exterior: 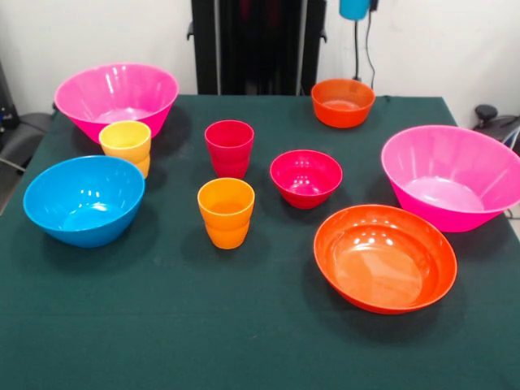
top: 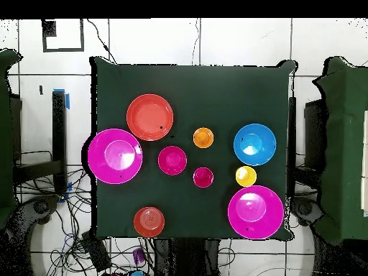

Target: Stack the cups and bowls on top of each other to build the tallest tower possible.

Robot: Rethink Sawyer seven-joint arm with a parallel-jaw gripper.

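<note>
Everything stands apart and upright on the green table (exterior: 162,325). The red cup (exterior: 229,148), orange cup (exterior: 226,211) and yellow cup (exterior: 126,145) stand left of the middle. One pink bowl (exterior: 116,97) is at the far left and the other pink bowl (exterior: 451,175) at the right. The blue bowl (exterior: 84,199) is at the left, the large shallow orange bowl (exterior: 384,256) near right, the small magenta-red bowl (exterior: 305,177) in the middle and the small orange bowl (exterior: 342,101) far right. A blue thing (exterior: 354,8) at the top edge may be the blue cup. Only a black fingertip of the gripper shows, beside the blue thing.
The robot's black pedestal (exterior: 258,45) stands behind the table's far edge. In the overhead view, cables (top: 79,244) lie on the floor around the table, and a small purple thing (top: 139,255) lies by the robot's base.
</note>
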